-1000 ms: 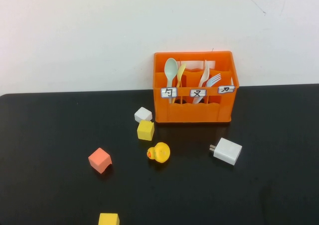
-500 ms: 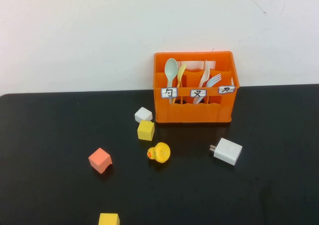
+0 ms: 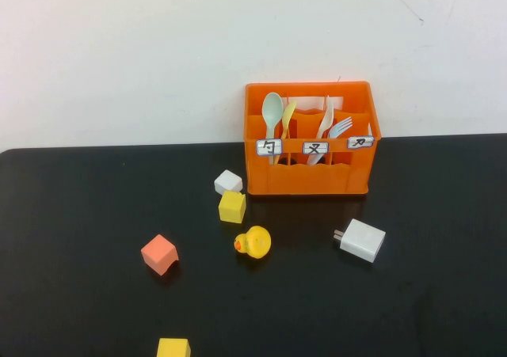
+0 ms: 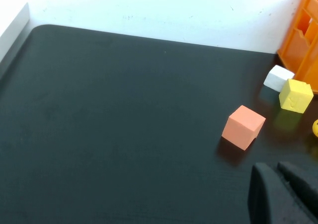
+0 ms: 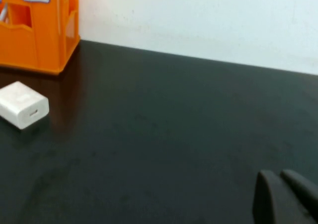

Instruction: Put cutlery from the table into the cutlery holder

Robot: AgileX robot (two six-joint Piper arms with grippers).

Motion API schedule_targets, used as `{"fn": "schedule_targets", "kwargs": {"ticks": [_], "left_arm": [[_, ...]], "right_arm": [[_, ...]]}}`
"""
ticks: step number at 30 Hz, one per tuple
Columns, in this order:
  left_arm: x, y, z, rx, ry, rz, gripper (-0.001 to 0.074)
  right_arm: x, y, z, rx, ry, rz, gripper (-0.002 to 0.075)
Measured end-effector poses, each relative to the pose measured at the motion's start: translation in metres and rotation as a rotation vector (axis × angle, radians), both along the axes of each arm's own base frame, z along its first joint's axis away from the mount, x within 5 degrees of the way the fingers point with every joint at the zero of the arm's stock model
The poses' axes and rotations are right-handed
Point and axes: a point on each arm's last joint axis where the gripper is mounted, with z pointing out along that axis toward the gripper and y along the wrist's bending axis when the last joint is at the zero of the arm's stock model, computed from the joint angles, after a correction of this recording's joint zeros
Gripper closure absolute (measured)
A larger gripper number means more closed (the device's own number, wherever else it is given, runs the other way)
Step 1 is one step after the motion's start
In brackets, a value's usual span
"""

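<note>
The orange cutlery holder (image 3: 309, 139) is standing at the back of the black surface (image 3: 79, 214), against the white wall. The mint-green spoon (image 3: 272, 110) is standing upright in the holder's left compartment beside a pale yellow utensil (image 3: 287, 115), and the light blue fork (image 3: 340, 127) is leaning in the middle compartment next to a cream utensil (image 3: 324, 119); their lower ends are hidden behind the holder's front wall. Just in front of the holder's left corner a white block (image 3: 228, 182) and a yellow cube (image 3: 232, 206) are sitting, with a yellow duck (image 3: 253, 242) nearer still and a salmon cube (image 3: 159, 254) well to the left. A white charger (image 3: 361, 240) is lying in front of the holder's right side. Another yellow cube (image 3: 173, 347) is being cut off by the near edge. The left gripper (image 4: 280, 194) is showing only as dark fingertips near the salmon cube, jaws together; the right gripper (image 5: 283, 196) is likewise showing well away from the charger, jaws together.
</note>
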Motion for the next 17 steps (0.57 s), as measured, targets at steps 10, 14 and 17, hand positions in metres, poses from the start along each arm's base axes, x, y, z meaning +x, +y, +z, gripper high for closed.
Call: {"fn": "schedule_targets", "kwargs": {"ticks": [10,14,17], "left_arm": [[0.0000,0.0000,0.0000,0.002,0.000,0.000,0.0736],[0.0000,0.0000,0.0000,0.002,0.000,0.000,0.0736],[0.0000,0.0000,0.0000,0.002,0.000,0.000,0.0736]], "right_arm": [[-0.0009,-0.0003,-0.0015,0.066,0.024,-0.025,0.0728],[-0.0014,-0.0004,-0.0018,0.073,0.037,-0.029,0.0728],[-0.0015,-0.0004,-0.0016,0.072,0.038,-0.029,0.0728]]}}
